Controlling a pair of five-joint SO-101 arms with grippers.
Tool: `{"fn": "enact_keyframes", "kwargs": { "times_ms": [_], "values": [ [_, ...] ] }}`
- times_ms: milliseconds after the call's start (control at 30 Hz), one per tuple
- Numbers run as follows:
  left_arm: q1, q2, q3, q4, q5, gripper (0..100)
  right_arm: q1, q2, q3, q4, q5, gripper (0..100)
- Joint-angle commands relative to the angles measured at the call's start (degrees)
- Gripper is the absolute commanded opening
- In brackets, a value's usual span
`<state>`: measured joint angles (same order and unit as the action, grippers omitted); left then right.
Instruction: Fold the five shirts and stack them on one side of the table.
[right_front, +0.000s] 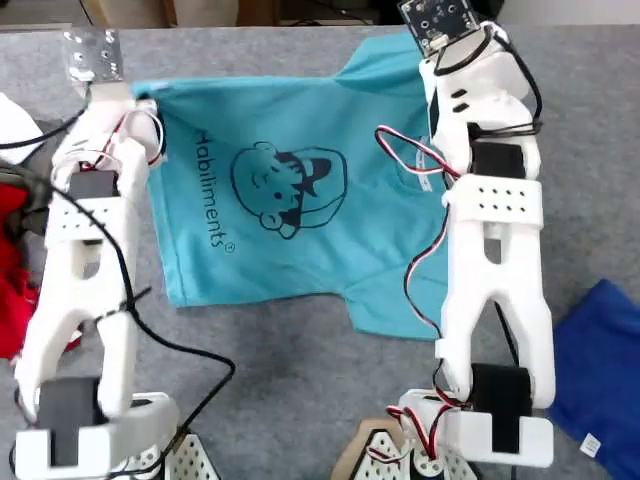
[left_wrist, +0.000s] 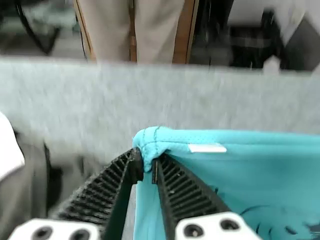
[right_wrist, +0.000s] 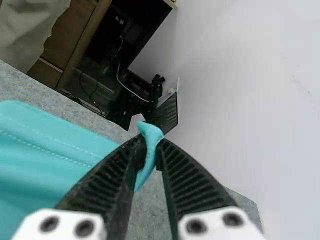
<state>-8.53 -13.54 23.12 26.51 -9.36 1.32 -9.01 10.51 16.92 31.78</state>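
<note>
A teal shirt (right_front: 290, 215) with a dark cartoon print lies spread on the grey table between my two arms. My left gripper (left_wrist: 148, 167) is shut on a bunched corner of the teal shirt (left_wrist: 235, 170), at the far left of the cloth in the high view, where the left gripper (right_front: 135, 95) shows. My right gripper (right_wrist: 150, 150) is shut on a raised tip of the teal shirt (right_wrist: 45, 150), lifted off the table. In the high view the right gripper (right_front: 425, 55) is at the shirt's far right edge.
A blue garment (right_front: 600, 370) lies at the table's right edge. Red cloth (right_front: 12, 270) and a white piece (right_front: 15, 125) lie at the left edge. The far table edge (left_wrist: 160, 62) runs just beyond the shirt, with furniture behind.
</note>
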Motion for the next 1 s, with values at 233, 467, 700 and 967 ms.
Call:
{"fn": "enact_keyframes", "kwargs": {
  "times_ms": [233, 467, 700, 967],
  "values": [
    [0.4, 2.0, -15.9, 26.1, -0.3, 2, -0.6, -3.3, -6.5, 27.7, 4.0, 0.5],
    [3.5, 1.9, -17.4, 39.3, -2.1, 2, -0.4, -8.9, -1.7, 34.7, 11.3, 0.4],
    [9.6, 0.1, -7.2, 42.5, -5.5, 2, -0.6, -23.2, 16.0, 34.1, 15.6, 0.4],
    [7.6, -8.2, 7.0, 36.6, -5.3, 2, 2.8, -36.9, 32.7, 33.3, 16.4, 0.4]
  ]
}}
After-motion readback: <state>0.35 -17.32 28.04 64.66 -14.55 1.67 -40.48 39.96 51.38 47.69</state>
